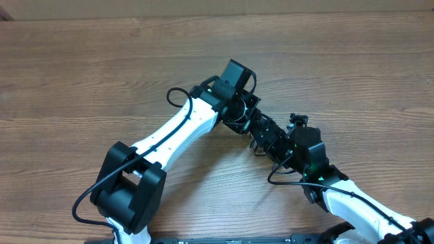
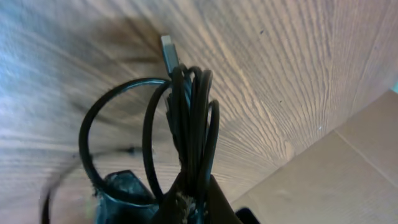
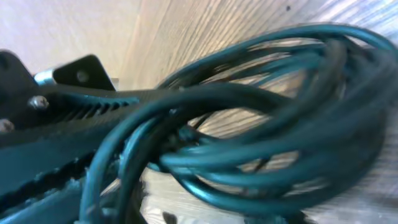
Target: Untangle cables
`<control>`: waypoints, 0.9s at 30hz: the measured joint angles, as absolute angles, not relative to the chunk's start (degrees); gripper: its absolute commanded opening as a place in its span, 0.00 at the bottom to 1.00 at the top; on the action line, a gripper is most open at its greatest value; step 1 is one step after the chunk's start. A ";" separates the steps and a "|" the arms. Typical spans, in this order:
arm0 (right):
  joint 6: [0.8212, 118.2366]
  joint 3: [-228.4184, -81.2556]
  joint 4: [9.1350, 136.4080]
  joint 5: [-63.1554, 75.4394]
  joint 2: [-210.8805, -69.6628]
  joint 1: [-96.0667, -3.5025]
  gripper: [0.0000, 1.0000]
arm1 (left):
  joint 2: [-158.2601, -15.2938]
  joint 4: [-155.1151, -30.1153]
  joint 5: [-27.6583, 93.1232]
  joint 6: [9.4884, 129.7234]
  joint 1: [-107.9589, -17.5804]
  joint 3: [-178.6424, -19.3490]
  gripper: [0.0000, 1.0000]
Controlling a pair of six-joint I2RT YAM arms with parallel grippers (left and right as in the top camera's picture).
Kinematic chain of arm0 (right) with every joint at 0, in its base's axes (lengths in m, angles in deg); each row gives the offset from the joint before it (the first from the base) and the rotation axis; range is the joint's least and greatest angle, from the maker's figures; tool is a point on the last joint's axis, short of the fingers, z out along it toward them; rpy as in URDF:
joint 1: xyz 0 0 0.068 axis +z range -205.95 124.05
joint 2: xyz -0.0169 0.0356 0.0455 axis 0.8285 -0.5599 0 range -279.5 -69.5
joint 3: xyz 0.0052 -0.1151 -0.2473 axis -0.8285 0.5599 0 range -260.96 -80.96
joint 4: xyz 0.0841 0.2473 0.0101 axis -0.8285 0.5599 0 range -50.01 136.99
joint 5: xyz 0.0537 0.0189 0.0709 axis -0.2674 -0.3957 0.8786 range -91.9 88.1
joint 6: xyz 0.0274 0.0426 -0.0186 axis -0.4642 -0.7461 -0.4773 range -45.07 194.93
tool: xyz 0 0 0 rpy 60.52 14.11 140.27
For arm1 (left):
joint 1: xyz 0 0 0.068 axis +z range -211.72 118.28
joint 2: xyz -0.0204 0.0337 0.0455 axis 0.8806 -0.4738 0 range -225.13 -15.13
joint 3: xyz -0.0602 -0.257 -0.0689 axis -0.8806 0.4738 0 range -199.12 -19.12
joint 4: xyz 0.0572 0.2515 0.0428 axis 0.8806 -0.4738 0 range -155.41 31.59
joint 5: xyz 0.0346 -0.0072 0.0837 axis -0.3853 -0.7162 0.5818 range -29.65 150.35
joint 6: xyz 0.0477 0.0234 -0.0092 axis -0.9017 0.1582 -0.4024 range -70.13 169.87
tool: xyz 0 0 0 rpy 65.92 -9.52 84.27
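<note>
Hanging in bunched loops at the middle of the left wrist view, the thin black flexible cables (image 2: 189, 118) are clamped at the lower centre by the left gripper (image 2: 186, 202), with a small plug (image 2: 168, 53) at the bunch's top against the pale brown wooden table (image 2: 280, 74). Right of centre overhead, the right gripper (image 1: 266, 141) sits just beside the left one. Its dark finger (image 3: 68, 109) lies among blurred loops, and whether it grips them cannot be told.
</note>
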State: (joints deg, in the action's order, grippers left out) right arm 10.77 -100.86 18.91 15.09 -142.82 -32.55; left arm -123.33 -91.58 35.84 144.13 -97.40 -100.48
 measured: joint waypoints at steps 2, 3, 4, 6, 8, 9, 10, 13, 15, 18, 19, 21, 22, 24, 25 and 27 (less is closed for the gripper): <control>10.72 -100.86 18.88 14.94 -142.91 -32.55 0.04 | -123.33 -91.62 36.05 145.83 -97.90 -100.48 0.04; 10.74 -100.91 18.66 14.83 -142.91 -32.55 0.04 | -123.33 -91.60 36.32 146.23 -98.12 -100.48 0.04; 10.74 -100.91 18.60 14.87 -142.91 -32.53 0.04 | -123.33 -91.62 36.69 146.20 -98.12 -100.48 0.04; 11.14 -100.91 18.69 15.49 -142.91 -32.55 0.04 | -123.33 -91.56 37.15 144.65 -98.01 -100.48 0.04; 12.16 -100.91 18.99 17.28 -142.91 -32.83 0.04 | -123.33 -91.03 37.30 140.08 -97.31 -100.48 0.04; 12.54 -100.91 19.08 18.28 -142.91 -33.12 0.04 | -123.33 -90.66 37.26 137.37 -96.79 -100.48 0.04; 13.30 -100.91 19.10 19.97 -142.91 -33.64 0.04 | -123.33 -90.05 37.15 133.29 -95.96 -100.48 0.04; 15.64 -100.91 19.01 26.22 -142.84 -36.05 0.04 | -123.33 -88.93 35.95 120.57 -92.55 -100.48 0.04; 17.13 -100.91 19.01 30.70 -142.84 -37.88 0.04 | -123.33 -88.93 34.68 112.52 -89.80 -100.48 0.04; 18.48 -100.91 18.62 36.58 -142.84 -40.79 0.04 | -123.33 -88.91 31.49 102.58 -86.85 -100.48 0.04; 18.83 -100.91 18.14 38.41 -142.84 -42.17 0.04 | -123.33 -88.78 30.02 98.91 -86.06 -100.48 0.04; 19.29 -100.93 16.76 40.42 -142.84 -44.11 0.04 | -123.33 -88.54 27.03 91.93 -85.14 -100.48 0.04; 19.51 -100.93 15.85 41.28 -142.80 -45.03 0.04 | -123.33 -88.34 25.52 88.41 -84.83 -100.48 0.04; 19.97 -100.93 13.90 42.54 -142.73 -46.39 0.04 | -123.33 -87.93 22.31 81.55 -84.44 -100.48 0.04; 20.16 -100.93 13.31 42.76 -142.66 -46.80 0.04 | -123.33 -87.86 20.51 77.79 -84.35 -100.48 0.04; 20.51 -100.93 12.98 42.83 -142.60 -47.22 0.04 | -123.33 -87.88 17.13 71.17 -84.33 -100.48 0.04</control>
State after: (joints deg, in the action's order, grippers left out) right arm 20.51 -100.93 12.98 42.83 -142.60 -47.22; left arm -123.33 -87.88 17.13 71.17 -84.33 -100.48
